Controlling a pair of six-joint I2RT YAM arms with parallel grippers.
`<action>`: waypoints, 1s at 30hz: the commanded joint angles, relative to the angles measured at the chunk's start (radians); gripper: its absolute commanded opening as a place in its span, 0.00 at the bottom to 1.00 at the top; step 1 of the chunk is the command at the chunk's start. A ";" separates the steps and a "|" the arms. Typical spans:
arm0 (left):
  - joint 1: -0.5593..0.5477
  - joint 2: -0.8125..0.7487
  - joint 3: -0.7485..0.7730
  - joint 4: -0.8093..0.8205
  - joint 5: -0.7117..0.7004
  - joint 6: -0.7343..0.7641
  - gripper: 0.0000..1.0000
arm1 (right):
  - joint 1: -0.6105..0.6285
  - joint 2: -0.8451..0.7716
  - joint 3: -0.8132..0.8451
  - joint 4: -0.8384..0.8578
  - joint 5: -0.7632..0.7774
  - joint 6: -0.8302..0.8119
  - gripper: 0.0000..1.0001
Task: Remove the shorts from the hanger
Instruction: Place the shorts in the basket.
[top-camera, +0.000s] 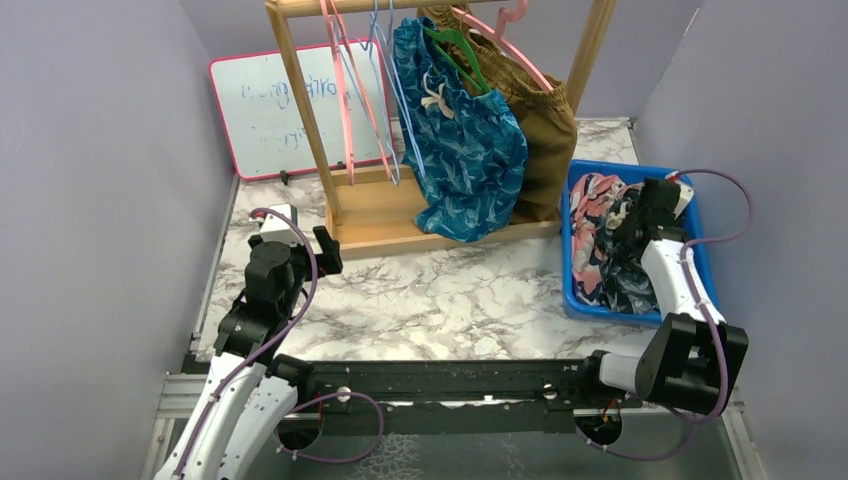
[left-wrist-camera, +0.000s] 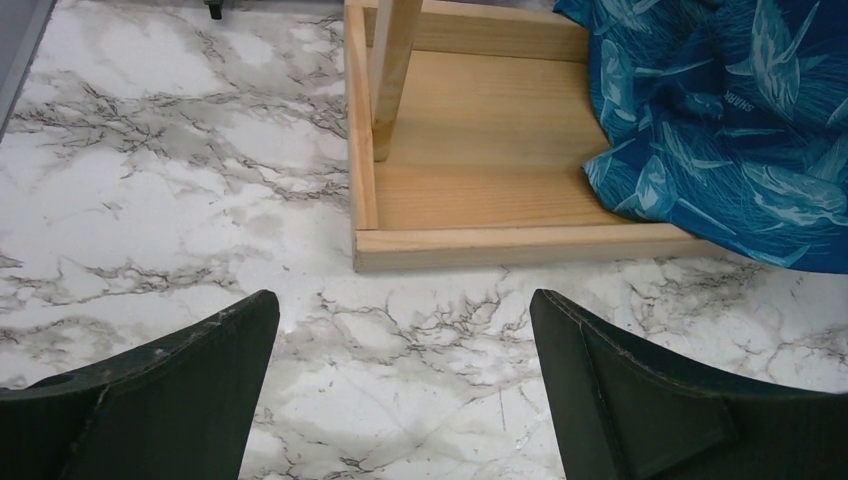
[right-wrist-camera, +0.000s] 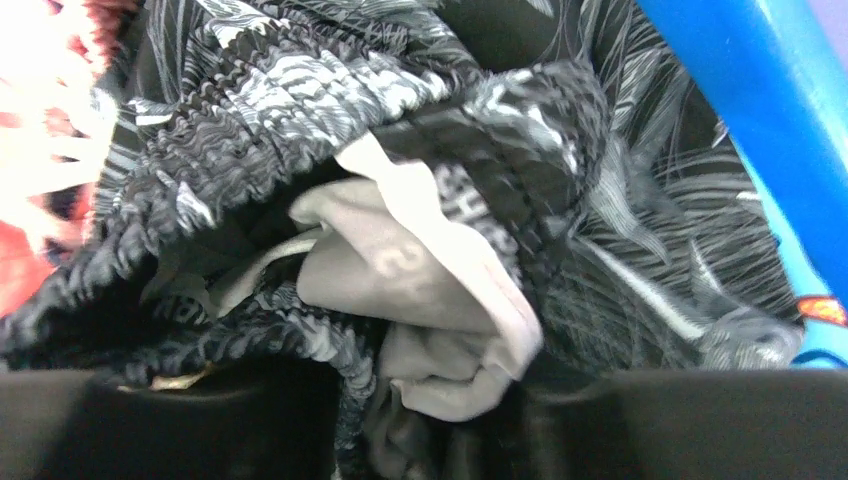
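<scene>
Teal-blue patterned shorts (top-camera: 470, 160) hang on a green hanger (top-camera: 455, 55) on the wooden rack, their hem resting on the rack base (left-wrist-camera: 470, 150). Behind them, orange-brown shorts (top-camera: 548, 140) hang on a pink hanger (top-camera: 510, 50). My left gripper (top-camera: 327, 248) hovers open over the marble in front of the rack, holding nothing (left-wrist-camera: 405, 300). My right gripper (top-camera: 640, 205) is down in the blue bin (top-camera: 572, 290). Its jaws stand apart (right-wrist-camera: 430, 400) with a fold of black patterned shorts (right-wrist-camera: 300, 90) and their pale lining loose between them. Pink-and-navy shorts (top-camera: 595, 200) lie beside them.
Several empty pink and blue hangers (top-camera: 350, 90) hang at the rack's left end. A whiteboard (top-camera: 270, 110) leans against the back wall. Purple walls close in both sides. The blue bin's wall (right-wrist-camera: 740, 110) rises just right of my right gripper.
</scene>
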 joint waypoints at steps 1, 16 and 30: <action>0.005 0.013 -0.008 0.031 0.033 0.010 0.99 | 0.000 -0.107 0.055 -0.062 -0.069 0.032 0.54; 0.005 0.013 -0.008 0.034 0.035 0.012 0.99 | 0.000 -0.299 0.129 -0.051 -0.248 0.000 0.53; 0.006 -0.018 -0.010 0.023 0.026 0.012 0.99 | 0.000 0.063 -0.046 0.069 -0.176 0.147 0.44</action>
